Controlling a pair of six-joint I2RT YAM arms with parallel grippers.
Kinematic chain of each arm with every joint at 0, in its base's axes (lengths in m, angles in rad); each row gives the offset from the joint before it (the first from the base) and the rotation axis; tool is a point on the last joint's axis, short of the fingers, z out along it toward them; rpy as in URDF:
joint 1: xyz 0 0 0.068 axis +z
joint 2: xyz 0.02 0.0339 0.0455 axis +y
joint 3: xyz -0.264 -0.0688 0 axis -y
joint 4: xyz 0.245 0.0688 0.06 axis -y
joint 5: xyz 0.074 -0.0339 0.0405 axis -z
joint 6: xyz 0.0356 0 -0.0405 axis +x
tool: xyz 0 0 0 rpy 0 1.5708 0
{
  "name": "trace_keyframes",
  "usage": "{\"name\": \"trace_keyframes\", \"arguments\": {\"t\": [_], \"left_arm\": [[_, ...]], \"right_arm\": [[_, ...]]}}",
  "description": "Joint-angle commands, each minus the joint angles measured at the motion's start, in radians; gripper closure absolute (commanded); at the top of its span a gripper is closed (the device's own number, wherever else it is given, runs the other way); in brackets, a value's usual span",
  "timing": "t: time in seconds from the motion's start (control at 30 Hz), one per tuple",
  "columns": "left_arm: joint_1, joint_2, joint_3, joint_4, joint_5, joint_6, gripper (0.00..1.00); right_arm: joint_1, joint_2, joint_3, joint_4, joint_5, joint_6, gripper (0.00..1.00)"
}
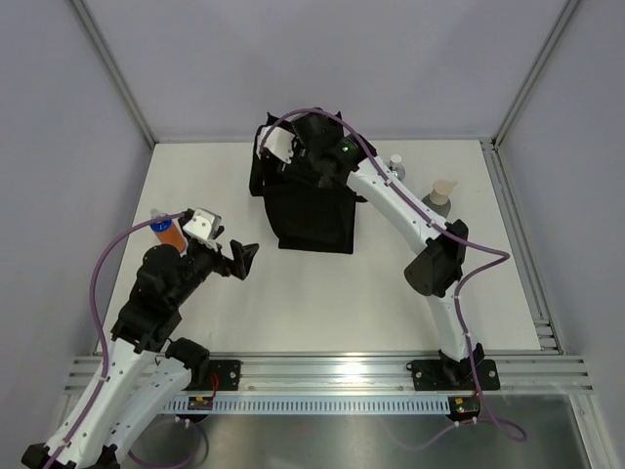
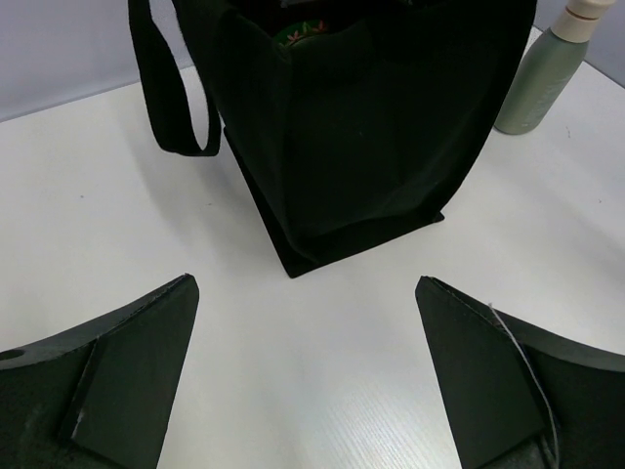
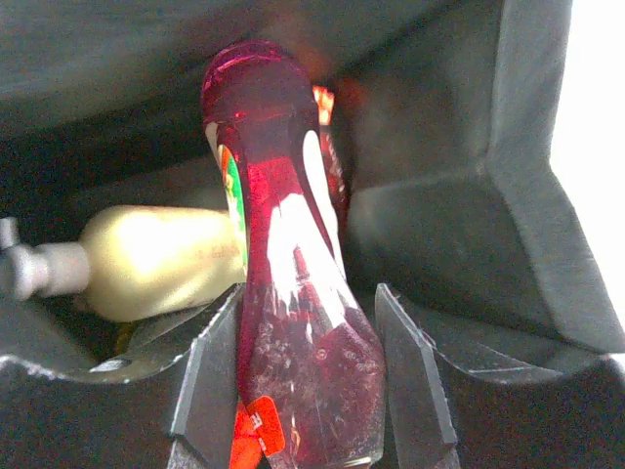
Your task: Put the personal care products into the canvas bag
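Mid-drop on the right side: down through the mouth of the upright black canvas tote bag (image 1: 312, 220), parked midway along the far edge of the white table (image 1: 293, 313), with the right gripper (image 3: 308, 327) pinching a translucent dark red plastic bottle (image 3: 293, 293), squeezed from both flanks, cap end aimed into the dark interior. Lying in there just beside it, a cream pump bottle (image 3: 156, 264), plus a glimpse of something else red behind, too cramped to name. Over on the left, idling: left gripper (image 2: 308, 371) spread wide, holding nothing, hovering on the near side of the bag and pointed at it. Left out on the table: a grey-green bottle with a beige cap (image 1: 439, 200) and a small silver bottle (image 1: 395, 166) toward the far right corner, and an orange-yellow bottle (image 1: 168, 233) by the left edge, tucked against the left arm (image 1: 156, 283). Roughly halfway, by the look of it. Next up, probably: letting go low enough not to knock the pump bottle, then lifting straight up clear of the fabric walls and strap handles (image 2: 176, 98) before swinging right for the grey-green one.
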Motion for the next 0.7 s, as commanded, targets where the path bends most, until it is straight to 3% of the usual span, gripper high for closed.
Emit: {"name": "trace_keyframes", "arguments": {"t": [0.0, 0.07, 0.23, 0.4, 0.67], "left_arm": [[0.001, -0.012, -0.007, 0.026, -0.005, -0.005, 0.01], [0.001, -0.017, -0.008, 0.027, -0.005, -0.005, 0.01], [0.001, -0.025, -0.012, 0.032, -0.005, -0.003, 0.01], [0.001, -0.025, -0.013, 0.032, -0.007, -0.002, 0.01], [0.001, -0.025, -0.012, 0.029, -0.023, -0.013, 0.01]], "right_arm": [[0.054, -0.02, 0.188, 0.005, -0.038, -0.155, 0.98], [0.054, 0.019, 0.254, -0.024, -0.032, -0.173, 0.98], [0.053, 0.007, 0.031, 0.129, 0.014, -0.236, 0.97], [0.033, 0.019, 0.053, 0.103, -0.003, -0.207, 0.96], [-0.073, 0.01, 0.03, -0.056, -0.131, 0.009, 0.9]]}}
